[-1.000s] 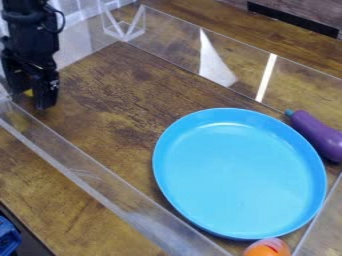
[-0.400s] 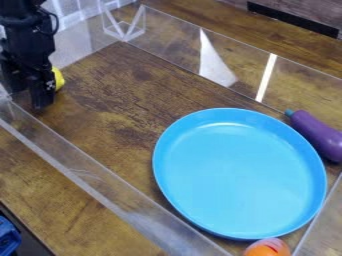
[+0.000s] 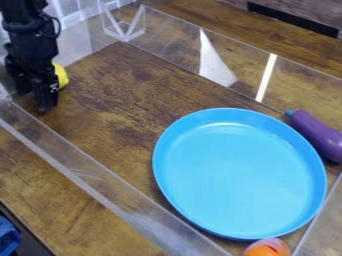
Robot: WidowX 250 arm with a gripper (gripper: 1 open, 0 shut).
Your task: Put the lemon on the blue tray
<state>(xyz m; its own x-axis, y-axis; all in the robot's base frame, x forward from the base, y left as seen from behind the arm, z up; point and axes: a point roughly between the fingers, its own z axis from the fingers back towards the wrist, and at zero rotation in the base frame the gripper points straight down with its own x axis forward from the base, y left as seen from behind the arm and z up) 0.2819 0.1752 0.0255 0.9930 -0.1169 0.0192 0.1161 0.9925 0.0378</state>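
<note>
lemon (image 3: 58, 74) mostly hidden, its long axis unreadable; gripper (image 3: 36, 92) jaws apart beside it.

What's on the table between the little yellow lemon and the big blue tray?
Nothing. In the camera view, only bare wooden table lies between the lemon and the blue tray.

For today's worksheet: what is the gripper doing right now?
Gripper: jaws open, holding nothing, lowered at the lemon.
</note>
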